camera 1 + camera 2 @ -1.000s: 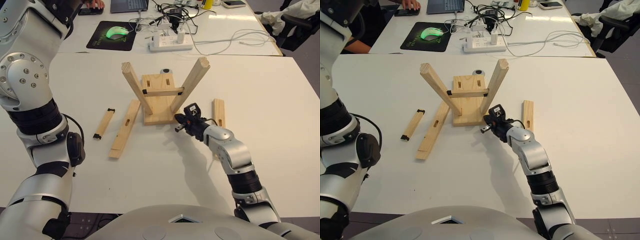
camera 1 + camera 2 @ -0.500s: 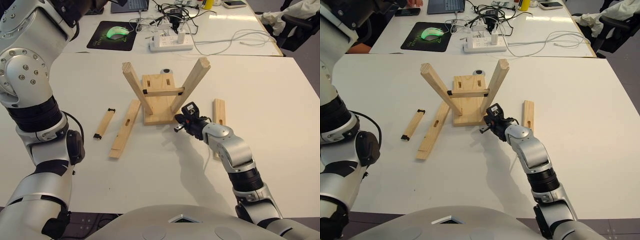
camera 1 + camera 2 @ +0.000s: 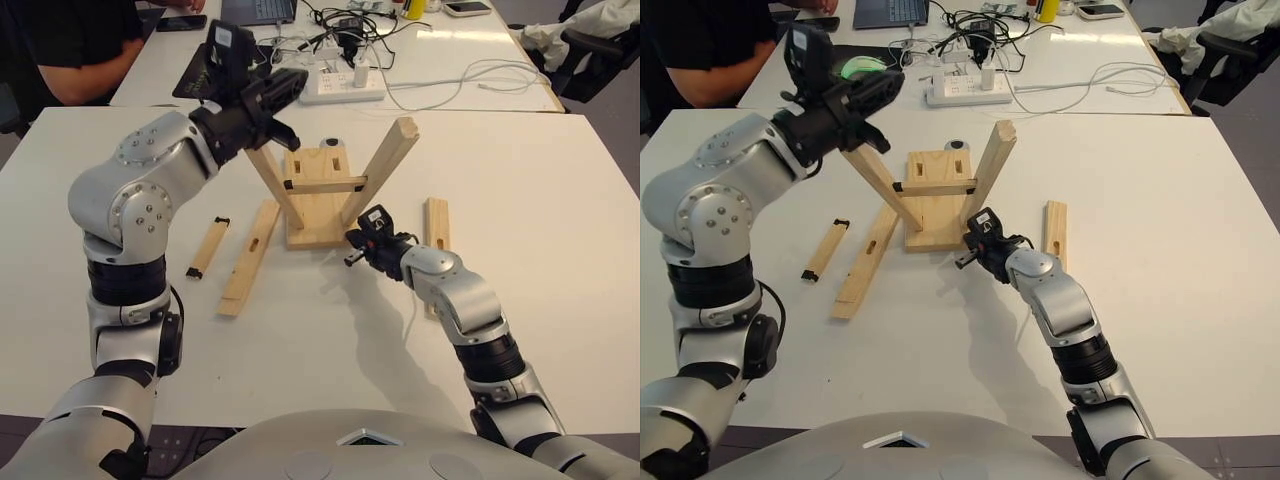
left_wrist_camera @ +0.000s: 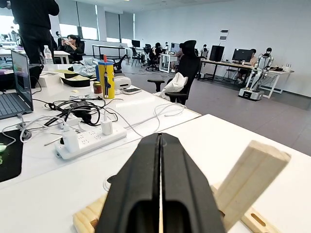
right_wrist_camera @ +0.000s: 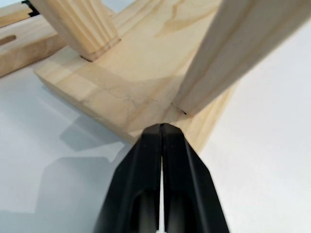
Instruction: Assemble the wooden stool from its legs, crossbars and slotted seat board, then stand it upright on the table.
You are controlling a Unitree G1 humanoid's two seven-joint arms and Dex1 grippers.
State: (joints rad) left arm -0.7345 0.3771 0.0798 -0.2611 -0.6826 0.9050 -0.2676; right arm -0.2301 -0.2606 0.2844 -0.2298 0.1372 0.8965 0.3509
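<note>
The slotted seat board (image 3: 320,218) lies flat mid-table with two legs standing in it, splayed apart: a left leg (image 3: 278,185) and a right leg (image 3: 388,160), joined by a crossbar (image 3: 326,184). My left gripper (image 3: 288,88) is shut and empty, hovering over the left leg's top end; its wrist view looks past the shut fingers (image 4: 160,194) to the right leg (image 4: 249,174). My right gripper (image 3: 356,242) is shut, its tip at the board's near right corner (image 5: 146,97).
A loose leg (image 3: 250,257) and a short crossbar (image 3: 208,246) lie left of the board, another wooden piece (image 3: 437,226) to its right. A power strip (image 3: 340,84), cables and a mouse on its mat (image 3: 232,68) sit on the far table.
My left arm has come down from higher up to above the stool's left leg. The right gripper has crept slightly left toward the board's corner.
</note>
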